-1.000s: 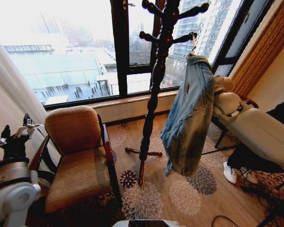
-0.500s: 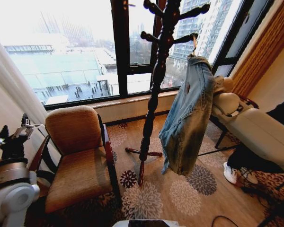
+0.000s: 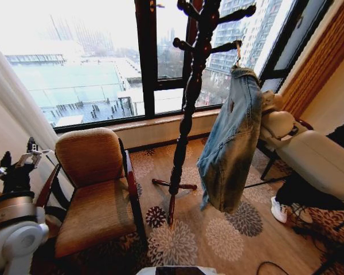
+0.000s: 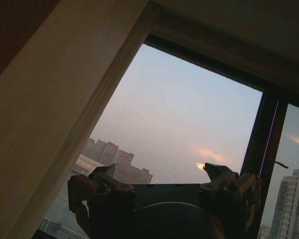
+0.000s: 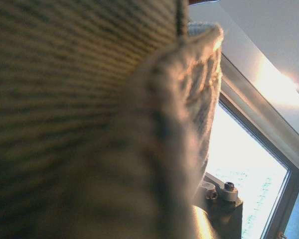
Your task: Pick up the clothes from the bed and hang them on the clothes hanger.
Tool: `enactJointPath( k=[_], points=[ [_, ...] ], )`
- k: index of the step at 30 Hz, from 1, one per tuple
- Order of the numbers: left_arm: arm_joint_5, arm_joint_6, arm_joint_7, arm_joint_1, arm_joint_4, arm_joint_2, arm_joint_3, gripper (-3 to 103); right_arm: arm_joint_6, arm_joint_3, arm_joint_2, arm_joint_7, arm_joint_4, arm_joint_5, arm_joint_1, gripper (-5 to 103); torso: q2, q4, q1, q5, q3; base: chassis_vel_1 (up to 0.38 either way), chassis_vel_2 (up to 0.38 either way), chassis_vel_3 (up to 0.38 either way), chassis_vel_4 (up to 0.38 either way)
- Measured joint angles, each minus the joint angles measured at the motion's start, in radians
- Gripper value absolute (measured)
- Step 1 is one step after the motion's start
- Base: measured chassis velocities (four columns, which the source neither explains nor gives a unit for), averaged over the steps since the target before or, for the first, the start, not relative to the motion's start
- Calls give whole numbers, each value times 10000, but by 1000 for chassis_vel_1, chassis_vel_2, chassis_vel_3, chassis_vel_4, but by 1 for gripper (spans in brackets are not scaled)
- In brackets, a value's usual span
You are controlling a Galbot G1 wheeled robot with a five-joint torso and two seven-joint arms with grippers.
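The clothes, a faded light blue denim jacket (image 3: 232,143), hang full length from a side peg of a dark wooden coat stand (image 3: 186,114). Of the clothes hanger, a small metal hook (image 3: 238,54) sits over that peg; the remainder is hidden inside the jacket. My right arm (image 3: 277,123) reaches in behind the jacket's collar, which hides its gripper. In the right wrist view, denim (image 5: 89,124) presses close to the lens beside a piece of the right gripper (image 5: 222,194). My left gripper (image 3: 18,154) (image 4: 159,169) is raised at the far left, open and holding nothing. The bed is out of view.
A brown armchair (image 3: 94,189) stands left of the coat stand, under a wide window (image 3: 74,69). Patterned carpet (image 3: 178,240) lies in front. At the right edge are a person's leg and white shoe (image 3: 278,209) and black chair legs (image 3: 269,166).
The jacket has swayed a little to the left and back to the right on its peg. My left arm has stayed where it was.
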State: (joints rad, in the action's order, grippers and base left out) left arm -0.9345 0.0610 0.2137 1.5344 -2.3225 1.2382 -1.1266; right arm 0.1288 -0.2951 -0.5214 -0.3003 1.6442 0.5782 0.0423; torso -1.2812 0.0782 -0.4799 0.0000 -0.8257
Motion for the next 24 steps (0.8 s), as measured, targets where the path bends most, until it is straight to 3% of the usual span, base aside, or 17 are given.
enactJointPath(
  k=[24],
  points=[
    [13,114,-71,-22,267,18,0,100,-61,-255,-466,212,-473,-417,-121,14,-2,-2,1,0,1,0,0,0,0]
  ],
)
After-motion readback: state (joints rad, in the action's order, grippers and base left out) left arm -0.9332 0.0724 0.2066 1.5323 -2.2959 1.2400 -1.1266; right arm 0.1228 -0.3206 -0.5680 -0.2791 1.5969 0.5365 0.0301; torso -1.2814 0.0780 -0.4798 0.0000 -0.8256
